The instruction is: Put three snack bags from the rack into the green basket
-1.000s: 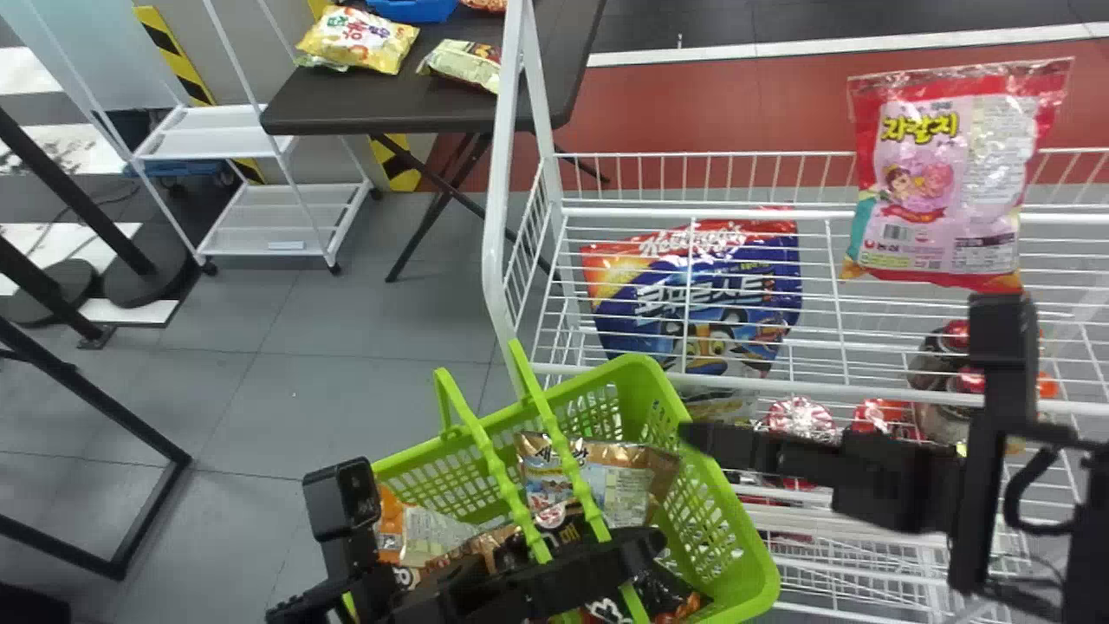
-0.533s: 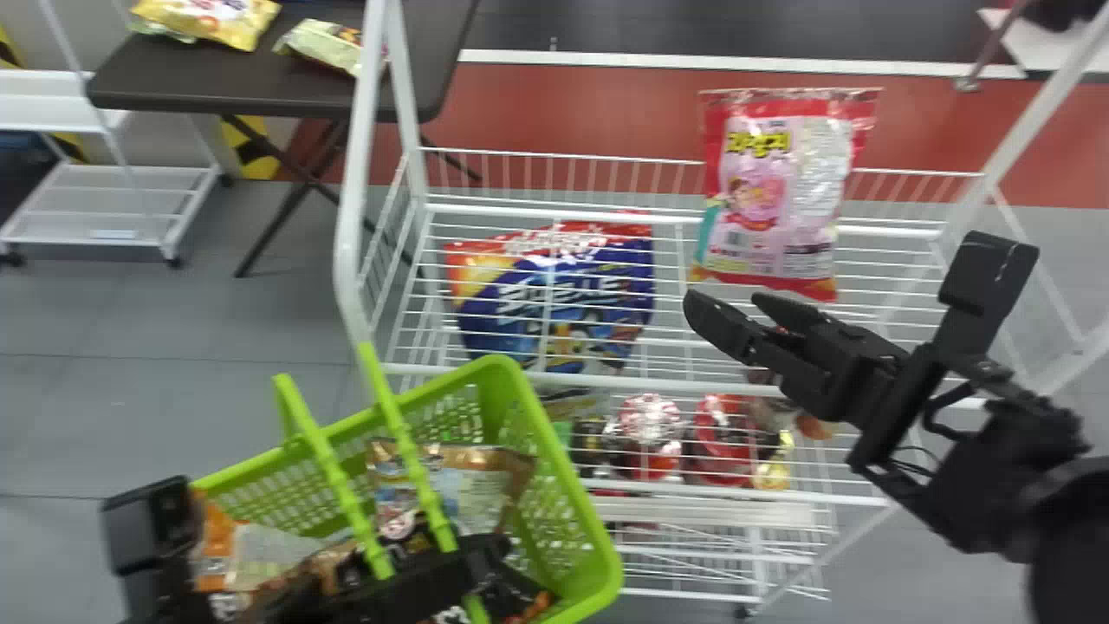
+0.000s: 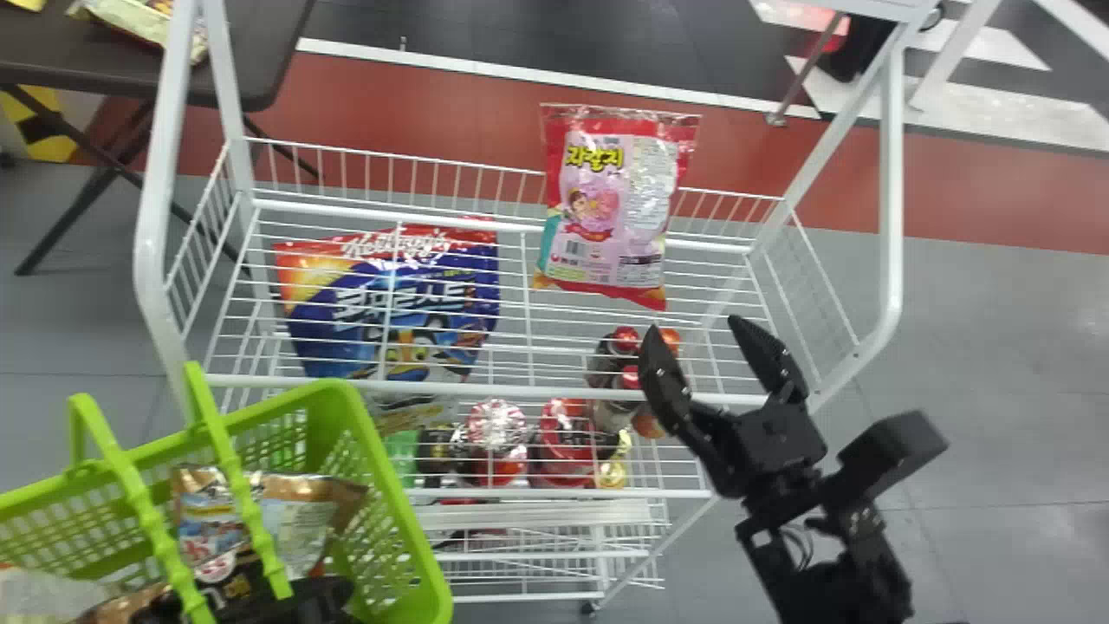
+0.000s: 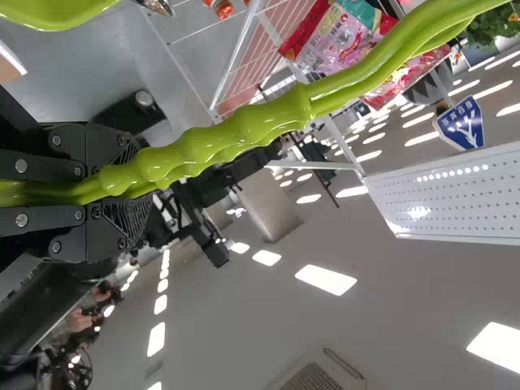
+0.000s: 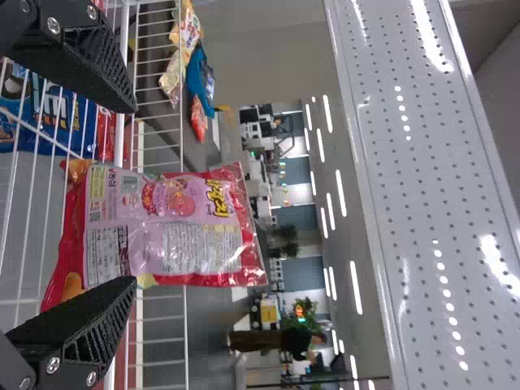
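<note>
1. Evidently the step in hand is the approach to a pick: the pink snack bag (image 3: pixel 615 208) stands upright on the top tier of the white rack (image 3: pixel 537 392), toward one o'clock in the head view, with the blue bag (image 3: pixel 390 312) at nine o'clock.

2. The right gripper (image 3: pixel 693 329), at three o'clock, has its two fingers spread wide with nothing between them. The pink bag lies off its tips toward eleven o'clock, apart from them.

3. The next move probably calls for sending those fingers farther in, one to each side of the bag, then closing gently; too low a path might catch the wires, and a light bag could tip.

4. As for pose, the right arm enters from five o'clock and slants inward, its fingers aimed between eleven and twelve, around the front rail.

5. The left gripper (image 4: pixel 134 183) is parked at the basket's side, closed around the green handle (image 4: pixel 244 130).

6. The green basket (image 3: pixel 385 494) sits toward eight o'clock with several snack bags (image 3: pixel 299 524) inside; how many count toward the three I cannot tell.
</note>
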